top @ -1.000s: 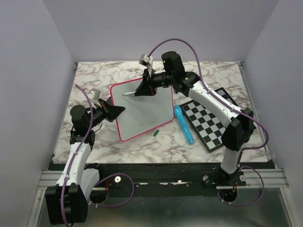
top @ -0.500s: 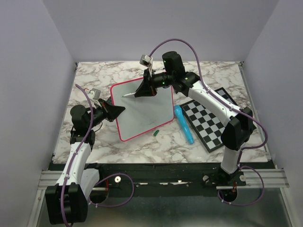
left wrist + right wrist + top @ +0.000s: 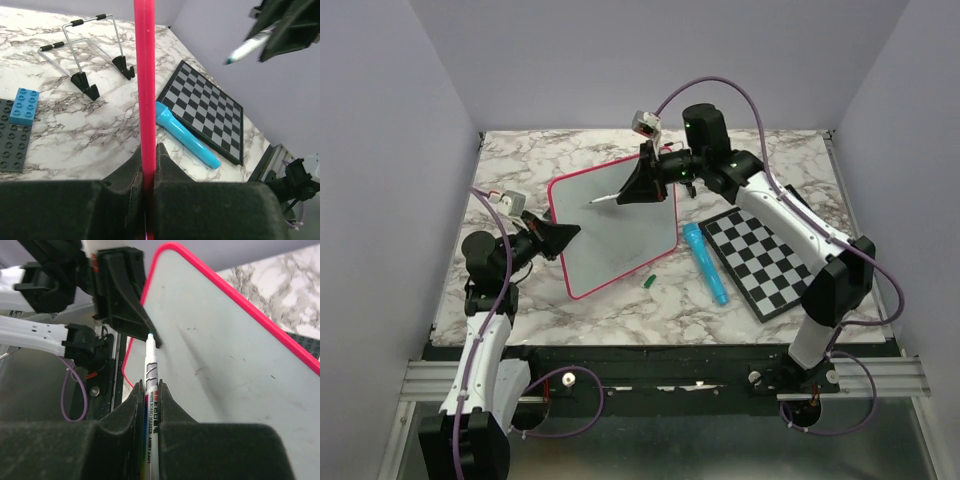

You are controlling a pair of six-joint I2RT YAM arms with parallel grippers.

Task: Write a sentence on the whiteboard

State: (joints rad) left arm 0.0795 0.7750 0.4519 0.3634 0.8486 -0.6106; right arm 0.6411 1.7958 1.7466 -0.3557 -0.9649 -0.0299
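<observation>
The whiteboard [image 3: 620, 235], glossy white with a pink-red frame, is tilted up off the table. My left gripper [image 3: 558, 236] is shut on its left edge; the left wrist view shows the frame [image 3: 145, 75] edge-on between the fingers [image 3: 148, 148]. My right gripper [image 3: 640, 184] is shut on a white whiteboard marker [image 3: 603, 199], whose green tip hovers over the board's upper left. In the right wrist view the marker [image 3: 151, 375] points at the board [image 3: 225, 355] next to the left gripper [image 3: 122, 295]. No sentence shows on the board, only faint specks.
A green marker cap [image 3: 647, 281] lies just below the board. A blue cylinder [image 3: 705, 262] and a checkered board [image 3: 770, 262] lie to the right. The left wrist view shows a wire stand [image 3: 85, 50], a blue brick [image 3: 24, 106] and a dark baseplate [image 3: 10, 142].
The right arm has swung slightly right with the marker. The left gripper and the whiteboard have shifted a little left, and the board has tilted slightly.
</observation>
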